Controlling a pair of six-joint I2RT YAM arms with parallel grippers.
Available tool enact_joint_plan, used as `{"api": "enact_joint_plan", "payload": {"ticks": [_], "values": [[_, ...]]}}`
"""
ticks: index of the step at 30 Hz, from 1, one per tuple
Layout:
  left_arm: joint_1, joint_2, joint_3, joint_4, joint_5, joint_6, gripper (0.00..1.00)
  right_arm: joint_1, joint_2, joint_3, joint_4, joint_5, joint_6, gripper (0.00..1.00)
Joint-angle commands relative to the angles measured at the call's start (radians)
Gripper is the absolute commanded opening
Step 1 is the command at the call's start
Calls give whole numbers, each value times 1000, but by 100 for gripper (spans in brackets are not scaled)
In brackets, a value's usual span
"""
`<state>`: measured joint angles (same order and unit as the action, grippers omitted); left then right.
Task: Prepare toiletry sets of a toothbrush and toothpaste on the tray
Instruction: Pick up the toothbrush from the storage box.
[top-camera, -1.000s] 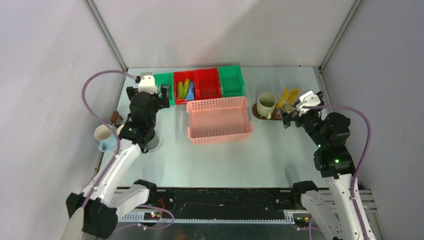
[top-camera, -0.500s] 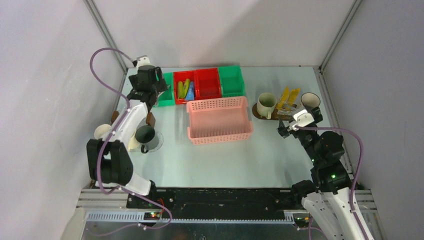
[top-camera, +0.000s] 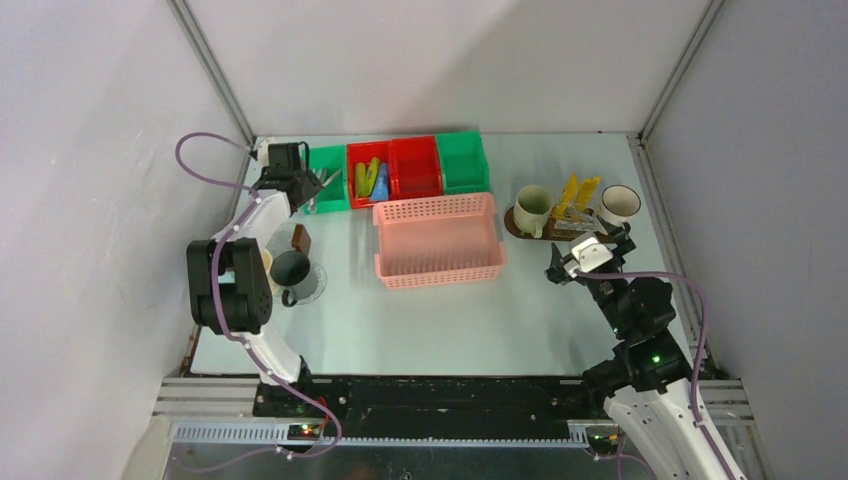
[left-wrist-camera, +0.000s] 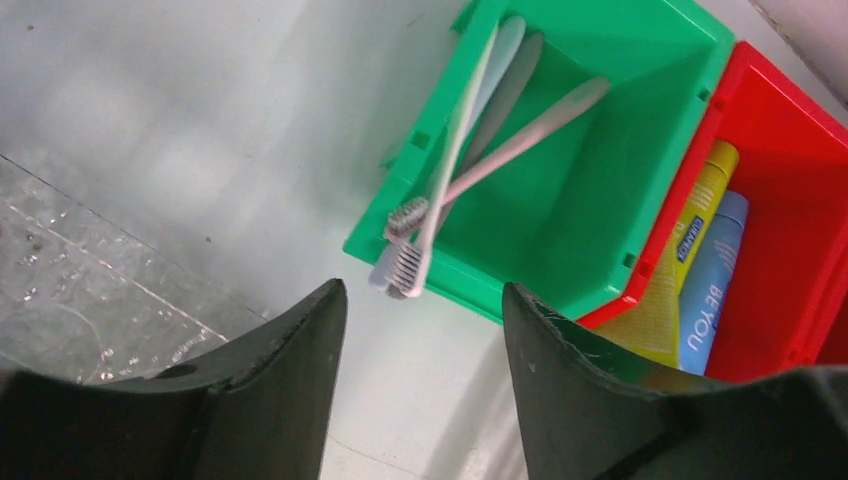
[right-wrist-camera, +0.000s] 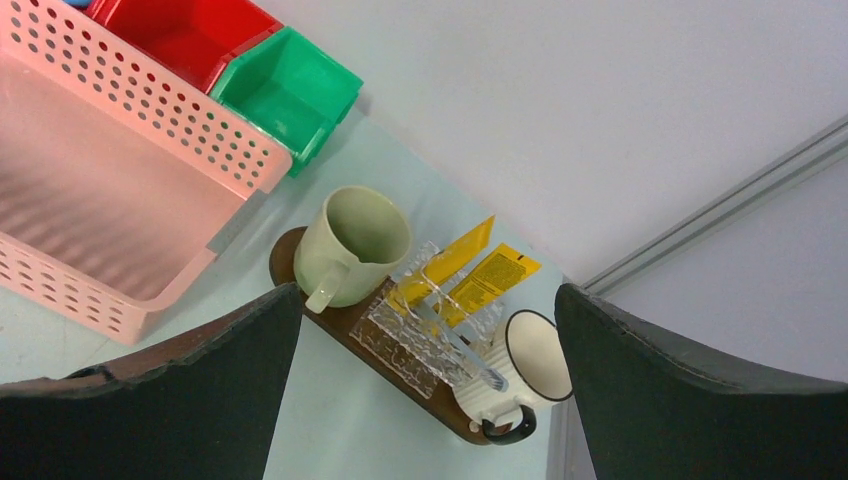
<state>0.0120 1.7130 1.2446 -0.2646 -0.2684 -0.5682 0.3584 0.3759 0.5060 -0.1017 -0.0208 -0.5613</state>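
The left pincer (left-wrist-camera: 421, 310) is released and holds nothing, above the toothbrushes (left-wrist-camera: 455, 170) in a green bin (left-wrist-camera: 610, 140). The right pincer (right-wrist-camera: 428, 300), also released, hangs over the tray (right-wrist-camera: 345, 328) carrying a pale mug (right-wrist-camera: 355, 240), yellow tubes (right-wrist-camera: 490, 275) and a white mug (right-wrist-camera: 535, 350).

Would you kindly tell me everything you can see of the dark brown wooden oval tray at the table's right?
The dark brown wooden oval tray lies flat on the pale table, near the pink lattice basket but apart from it. It looks thin, with rounded ends. A pale green mug stands at one end, a white dark-rimmed mug at the other, and between them a clear patterned glass holder holding two yellow tubes.
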Motion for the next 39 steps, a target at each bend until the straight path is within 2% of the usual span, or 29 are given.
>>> {"api": "enact_joint_plan", "payload": {"ticks": [1, 10, 20, 25, 39], "values": [[52, 23, 4, 56, 76, -98, 61, 8, -19, -23, 84, 21, -19, 99], [73, 76, 4, 80, 158, -123, 46, 8, -27, -44, 92, 59, -29, 99], [77, 107, 3, 80, 179, -132, 40, 9, -33, -56, 126, 65, -35, 99], [78, 108, -2, 84, 181, -135, 34, 10, -42, -63, 126, 64, -37, 100], [97, 126, -32, 116, 201, -154, 38, 16, -54, -70, 131, 62, -40, 100]]}}
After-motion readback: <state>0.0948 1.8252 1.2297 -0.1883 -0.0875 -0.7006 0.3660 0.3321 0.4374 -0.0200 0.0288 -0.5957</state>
